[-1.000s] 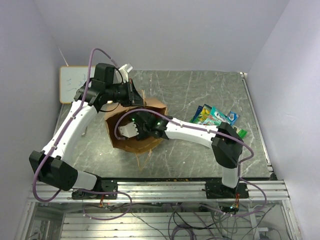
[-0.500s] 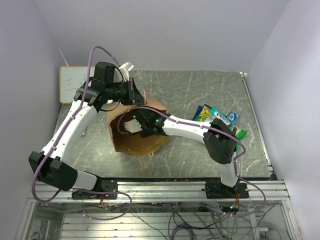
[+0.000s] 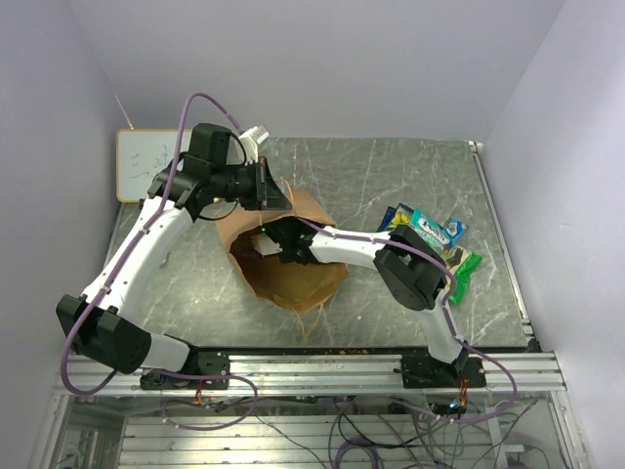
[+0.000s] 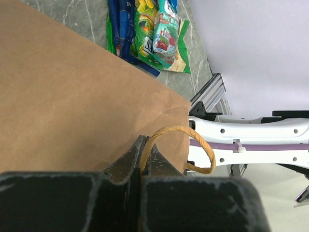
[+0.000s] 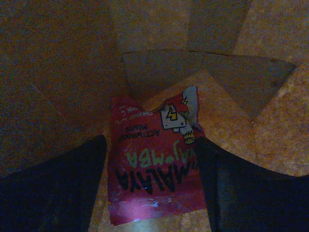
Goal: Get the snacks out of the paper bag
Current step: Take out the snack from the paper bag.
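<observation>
from above, the paper bag [image 3: 293,283] hides most of the right gripper [image 5: 149,140]. the heap of packets [image 4: 154,34] runs off the left wrist view's top edge.

marbled grey table [image 3: 391,176] bears a paper bag [image 3: 293,281] and snacks [image 3: 426,229].

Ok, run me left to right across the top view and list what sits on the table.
whiteboard → bag → snacks
</observation>
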